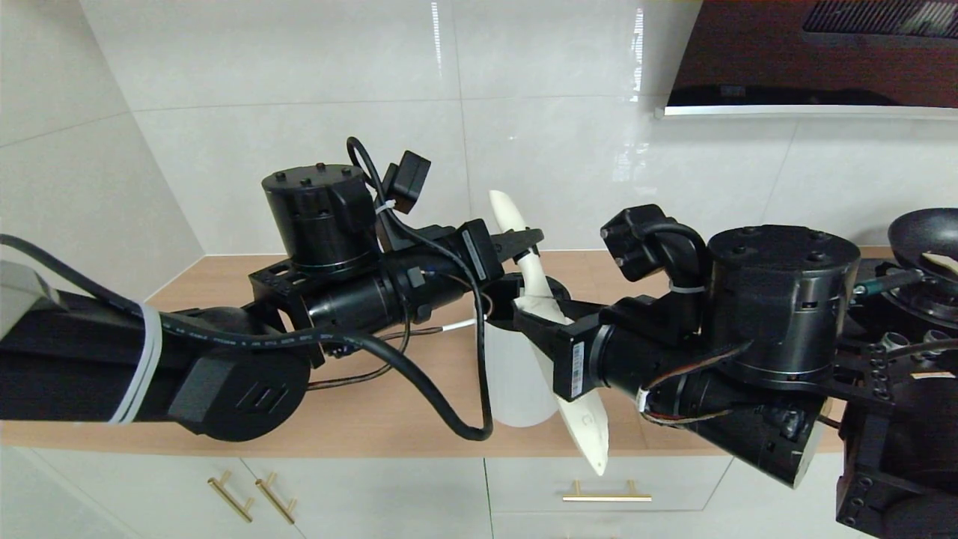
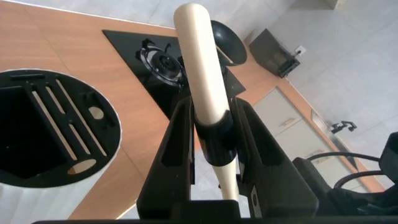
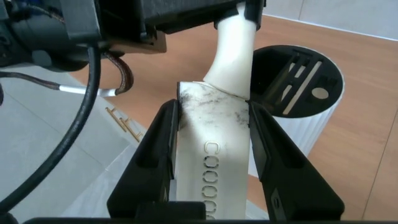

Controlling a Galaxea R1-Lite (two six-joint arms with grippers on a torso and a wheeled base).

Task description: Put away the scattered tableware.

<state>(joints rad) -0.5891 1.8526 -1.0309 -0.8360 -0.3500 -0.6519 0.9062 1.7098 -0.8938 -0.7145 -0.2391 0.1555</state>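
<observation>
Cream-coloured knife is hanging tilted in mid-air, just above a white cylindrical utensil holder (image 1: 516, 374) that is standing on the wooden counter (image 1: 359, 419). The left gripper (image 1: 516, 243) is clamping the thin handle while the right gripper (image 1: 539, 314) is pinching the broad blade. Both are sharing it, probably a handover to re-aim it for the holder's dark slots.
</observation>
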